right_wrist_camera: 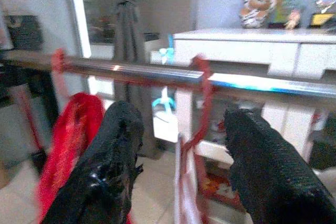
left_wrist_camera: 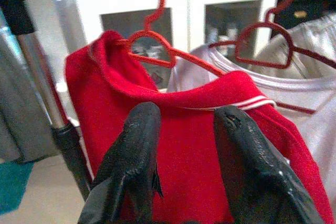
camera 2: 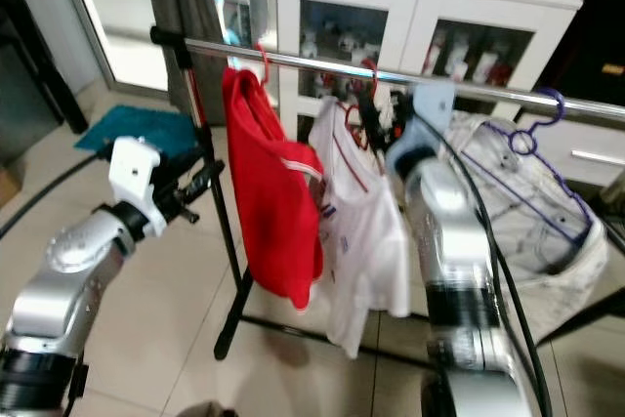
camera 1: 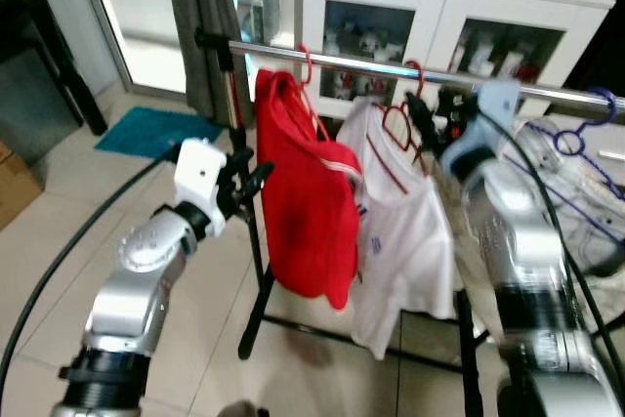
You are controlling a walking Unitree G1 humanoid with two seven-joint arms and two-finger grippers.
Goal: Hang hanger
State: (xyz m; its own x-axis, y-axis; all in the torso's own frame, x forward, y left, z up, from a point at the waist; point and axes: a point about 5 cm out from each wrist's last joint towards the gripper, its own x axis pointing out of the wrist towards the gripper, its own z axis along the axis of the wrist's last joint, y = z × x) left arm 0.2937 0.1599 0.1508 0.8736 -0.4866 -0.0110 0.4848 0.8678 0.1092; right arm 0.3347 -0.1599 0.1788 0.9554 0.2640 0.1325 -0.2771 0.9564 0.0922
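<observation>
A red hanger (camera 1: 400,122) carrying a white shirt (camera 1: 405,231) hangs by its hook on the metal rail (camera 1: 371,65) of a clothes rack. My right claw (camera 1: 422,116) is raised at that hanger, fingers spread open on either side of its hook. Just beside it hangs a red shirt (camera 1: 308,207). My left claw (camera 1: 252,181) is open, empty, near the red shirt. A white cabinet (camera 1: 439,7) stands behind.
</observation>
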